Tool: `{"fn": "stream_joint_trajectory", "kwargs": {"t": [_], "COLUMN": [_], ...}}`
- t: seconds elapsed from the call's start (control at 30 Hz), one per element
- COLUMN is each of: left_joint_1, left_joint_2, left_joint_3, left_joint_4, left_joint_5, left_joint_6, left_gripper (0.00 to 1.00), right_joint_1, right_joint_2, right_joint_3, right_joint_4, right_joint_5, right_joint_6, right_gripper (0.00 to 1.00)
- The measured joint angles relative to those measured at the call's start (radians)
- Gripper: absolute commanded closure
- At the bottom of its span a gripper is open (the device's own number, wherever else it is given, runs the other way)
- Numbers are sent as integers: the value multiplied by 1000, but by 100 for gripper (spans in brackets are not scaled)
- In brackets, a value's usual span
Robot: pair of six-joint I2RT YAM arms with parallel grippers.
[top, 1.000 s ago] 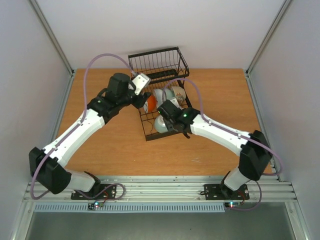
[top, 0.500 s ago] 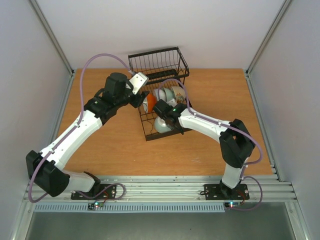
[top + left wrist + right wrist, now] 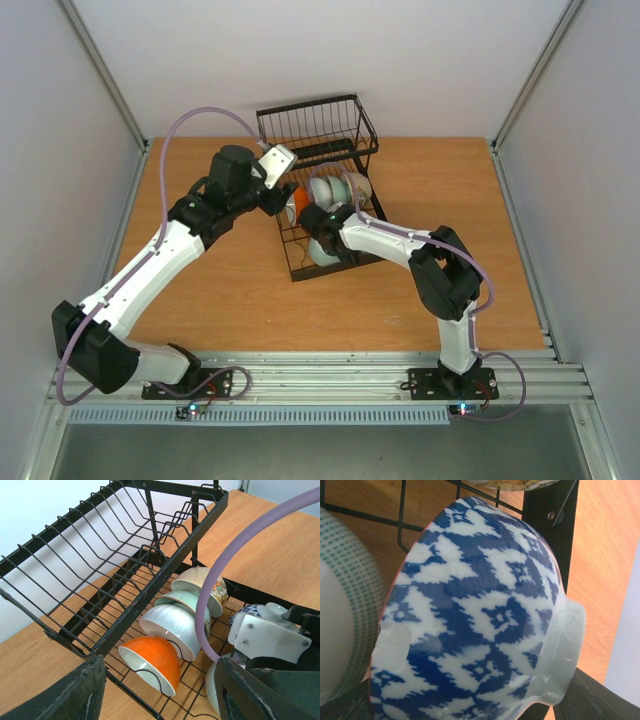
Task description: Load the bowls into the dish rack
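Wooden tabletop (image 3: pixel 220 300), walled in white on three sides, carries the dish rack (image 3: pixel 325 205) at its far centre. The rack's long axis runs near to far, with the taller wire basket section (image 3: pixel 318 125) at the far end.

Right claw (image 3: pixel 318 222): positioned over the rack's low section. Its wrist view is filled by the blue-and-white patterned bowl (image 3: pixel 475 625), lying on its side with the foot ring pointing right and close to the lens; whether the claw grips this bowl cannot be told, though the fingers show in the lower corners, on either side of it. A bowl with a green dotted outside (image 3: pixel 342 610) sits just left of it, on the rack wires.

Left claw (image 3: pixel 287 200): hovering at the rack's left edge, spread apart and grasping nothing; both fingers (image 3: pixel 70 697) frame its wrist view.

Between those fingers, four bowls stand on edge in one row along the rack: orange (image 3: pixel 152 662) nearest, then white (image 3: pixel 170 626), pale green (image 3: pixel 182 600), and cream (image 3: pixel 197 582) farthest. A purple cable (image 3: pixel 220 575) arcs in front of them.
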Motion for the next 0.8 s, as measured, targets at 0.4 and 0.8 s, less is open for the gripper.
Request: {"fn": "stream_joint_trajectory", "kwargs": {"t": [0.4, 0.8], "left_joint_1": [0, 0], "left_joint_2": [0, 2], "left_joint_3": [0, 0], "left_joint_4": [-6, -11], "left_joint_5": [0, 1], "left_joint_6": [0, 0], "left_gripper": [39, 39], "right_joint_1": [-2, -8], "right_joint_2": [62, 62], "right_joint_3": [50, 34], "right_joint_4": [-28, 0], "right_joint_5": [44, 15], "right_joint_6": [24, 40], "right_gripper": [15, 1]}}
